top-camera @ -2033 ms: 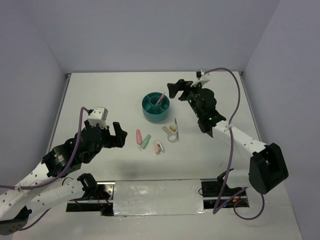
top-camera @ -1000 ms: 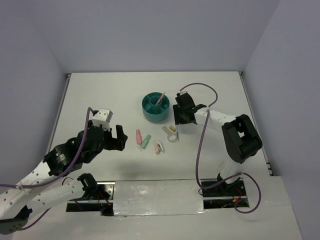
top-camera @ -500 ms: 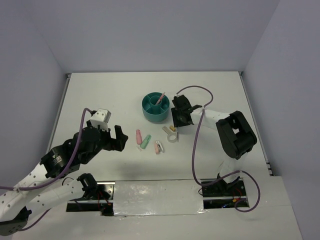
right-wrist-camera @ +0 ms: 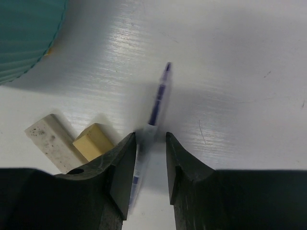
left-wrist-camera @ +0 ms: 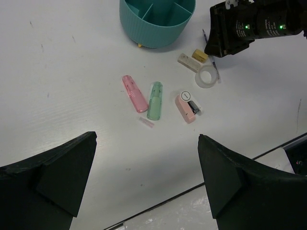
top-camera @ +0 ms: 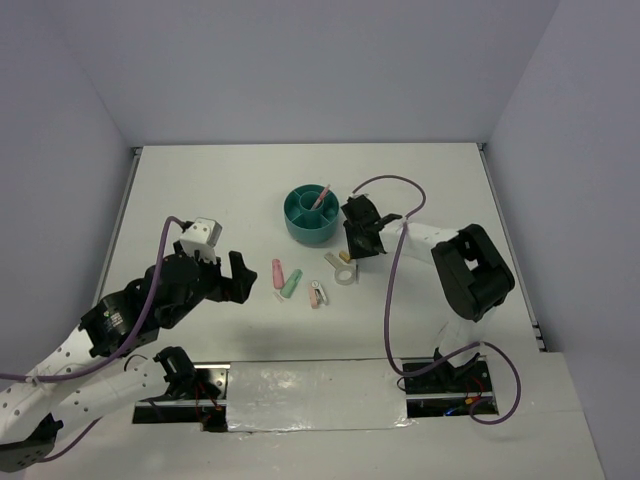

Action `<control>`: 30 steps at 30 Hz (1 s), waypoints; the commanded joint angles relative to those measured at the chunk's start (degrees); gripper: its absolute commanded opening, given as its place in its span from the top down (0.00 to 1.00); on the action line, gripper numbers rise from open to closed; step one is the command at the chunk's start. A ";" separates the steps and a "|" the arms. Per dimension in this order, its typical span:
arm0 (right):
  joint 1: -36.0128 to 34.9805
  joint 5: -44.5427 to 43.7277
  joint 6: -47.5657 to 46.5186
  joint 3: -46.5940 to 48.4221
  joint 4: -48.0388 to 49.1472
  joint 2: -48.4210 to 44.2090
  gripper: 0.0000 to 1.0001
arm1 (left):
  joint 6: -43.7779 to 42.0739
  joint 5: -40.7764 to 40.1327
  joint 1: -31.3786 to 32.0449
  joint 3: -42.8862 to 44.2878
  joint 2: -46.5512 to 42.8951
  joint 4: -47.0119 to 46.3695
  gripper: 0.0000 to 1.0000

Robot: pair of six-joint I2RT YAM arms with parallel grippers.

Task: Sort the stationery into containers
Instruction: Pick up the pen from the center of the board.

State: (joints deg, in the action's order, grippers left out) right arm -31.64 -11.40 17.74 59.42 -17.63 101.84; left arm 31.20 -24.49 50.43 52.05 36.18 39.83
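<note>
The teal organiser (top-camera: 311, 213) stands mid-table with a thin pink pen (top-camera: 320, 196) upright in it. My right gripper (right-wrist-camera: 150, 136) is down on the table just right of it, straddling the thin grey pen (right-wrist-camera: 160, 93). Its jaws are narrow; the pen lies against the left finger (right-wrist-camera: 125, 167) with a gap to the right one. A yellowish piece (right-wrist-camera: 93, 139) sits beside that finger. My left gripper (left-wrist-camera: 147, 138) hovers wide open and empty, left of the pink capsule (left-wrist-camera: 135, 93), green capsule (left-wrist-camera: 155, 100), pink-white clip (left-wrist-camera: 187, 107) and tape ring (left-wrist-camera: 207, 76).
A whitish block (right-wrist-camera: 50, 139) lies beside the yellowish piece. A tiny pale pink bit (left-wrist-camera: 147, 123) rests below the capsules. The organiser's wall (right-wrist-camera: 24, 38) is close to the upper left of my right fingers. A shiny strip (top-camera: 310, 395) runs along the table's near edge.
My right gripper has narrowed its jaws around the grey pen and come down to the table. The left arm has barely moved and stays wide open.
</note>
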 commanded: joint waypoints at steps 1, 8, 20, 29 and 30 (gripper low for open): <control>-0.88 0.41 1.42 -2.20 -2.59 -0.59 0.64 | -1.85 0.58 -0.25 -0.55 -0.59 -2.13 0.01; -0.97 0.50 2.22 -3.60 -3.64 -0.77 0.79 | -1.93 0.85 -0.25 -0.64 -0.59 -2.30 0.01; -0.88 1.21 1.60 -10.62 3.46 -12.96 1.00 | -0.79 1.64 -0.25 -0.55 -0.24 -2.57 0.01; -0.97 -10.13 0.02 -17.59 8.06 -40.30 1.00 | 7.99 5.15 -0.34 -4.15 6.17 -8.89 0.01; -0.97 -10.31 -0.16 -16.97 5.18 -41.71 1.00 | 9.22 5.50 -0.25 -4.33 8.62 -9.33 0.01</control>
State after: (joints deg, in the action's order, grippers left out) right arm -32.23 -17.80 18.92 41.95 -12.38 63.99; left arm 36.49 -21.30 50.33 48.69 40.60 34.87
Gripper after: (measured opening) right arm 0.039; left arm 0.993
